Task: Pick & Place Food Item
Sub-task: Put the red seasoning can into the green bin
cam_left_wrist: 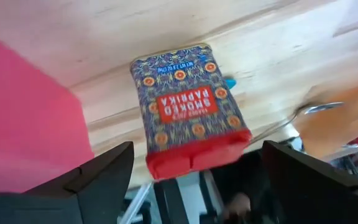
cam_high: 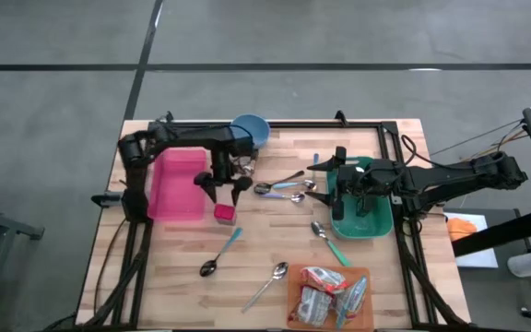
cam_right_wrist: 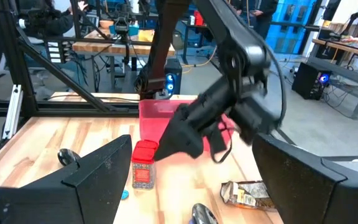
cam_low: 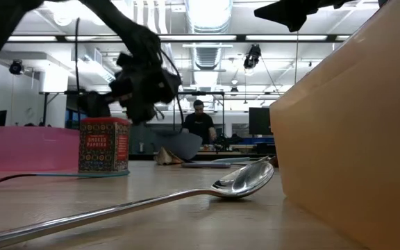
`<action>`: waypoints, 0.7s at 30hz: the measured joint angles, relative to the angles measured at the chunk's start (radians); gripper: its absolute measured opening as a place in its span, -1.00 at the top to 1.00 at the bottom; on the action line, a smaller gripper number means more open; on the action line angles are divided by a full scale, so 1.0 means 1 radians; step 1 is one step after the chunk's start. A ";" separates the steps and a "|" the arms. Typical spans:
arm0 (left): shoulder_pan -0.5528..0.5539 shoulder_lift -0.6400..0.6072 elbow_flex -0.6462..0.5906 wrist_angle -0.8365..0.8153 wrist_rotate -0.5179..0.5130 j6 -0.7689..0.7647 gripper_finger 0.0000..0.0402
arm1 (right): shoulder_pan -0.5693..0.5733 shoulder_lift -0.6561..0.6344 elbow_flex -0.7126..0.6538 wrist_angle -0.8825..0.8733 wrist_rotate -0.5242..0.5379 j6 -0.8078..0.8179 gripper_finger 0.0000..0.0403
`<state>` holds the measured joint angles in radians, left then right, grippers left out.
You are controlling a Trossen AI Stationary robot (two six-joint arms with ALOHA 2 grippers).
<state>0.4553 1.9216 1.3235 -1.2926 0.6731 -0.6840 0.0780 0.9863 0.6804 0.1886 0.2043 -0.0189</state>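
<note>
A red-lidded smoked paprika tin (cam_high: pixel 224 214) stands upright on its base on the wooden table, right beside the pink bin's (cam_high: pixel 178 184) near right corner; it also shows in the low view (cam_low: pixel 104 146) and the right wrist view (cam_right_wrist: pixel 144 163). My left gripper (cam_high: pixel 224 189) hovers open just above it, slanting down, its fingers (cam_left_wrist: pixel 104 171) spread wider than the tin's lid (cam_left_wrist: pixel 191 155) and clear of it. My right gripper (cam_high: pixel 337 183) waits open and level above the green bin (cam_high: pixel 367 226).
Several spoons lie about: a cluster at mid-table (cam_high: pixel 284 187) and single ones nearer the front (cam_high: pixel 218 258) (cam_high: pixel 270 281) (cam_high: pixel 328 238). An orange tray with food packets (cam_high: pixel 330 297) sits at the near edge. A blue bowl (cam_high: pixel 250 129) stands at the far edge. A person (cam_low: pixel 200 125) stands beyond the table.
</note>
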 joint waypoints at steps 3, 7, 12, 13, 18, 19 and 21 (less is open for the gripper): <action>0.000 -0.072 0.000 0.018 -0.047 -0.033 -0.76 | 0.000 0.000 0.000 0.000 0.000 0.000 -0.64; -0.007 -0.178 0.000 0.047 -0.128 -0.047 -0.76 | 0.000 0.000 0.000 0.000 0.000 0.000 -0.64; -0.053 -0.321 0.000 0.138 -0.337 -0.034 -0.76 | 0.000 0.000 0.000 0.000 0.000 0.000 -0.64; -0.065 -0.350 0.000 0.157 -0.390 -0.019 -0.76 | 0.000 0.000 0.000 0.000 0.000 0.000 -0.64; -0.168 -0.491 -0.007 0.283 -0.689 0.132 -0.76 | 0.000 0.000 0.000 0.000 0.000 0.000 -0.64; -0.196 -0.511 -0.008 0.299 -0.740 0.171 -0.76 | 0.000 0.000 0.000 0.000 0.000 0.000 -0.64; -0.258 -0.542 -0.013 0.328 -0.804 0.243 -0.76 | 0.000 0.000 0.000 0.000 0.000 0.000 -0.64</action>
<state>0.1971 1.3794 1.3109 -0.9644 -0.1304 -0.4409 0.0784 0.9863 0.6804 0.1889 0.2042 -0.0189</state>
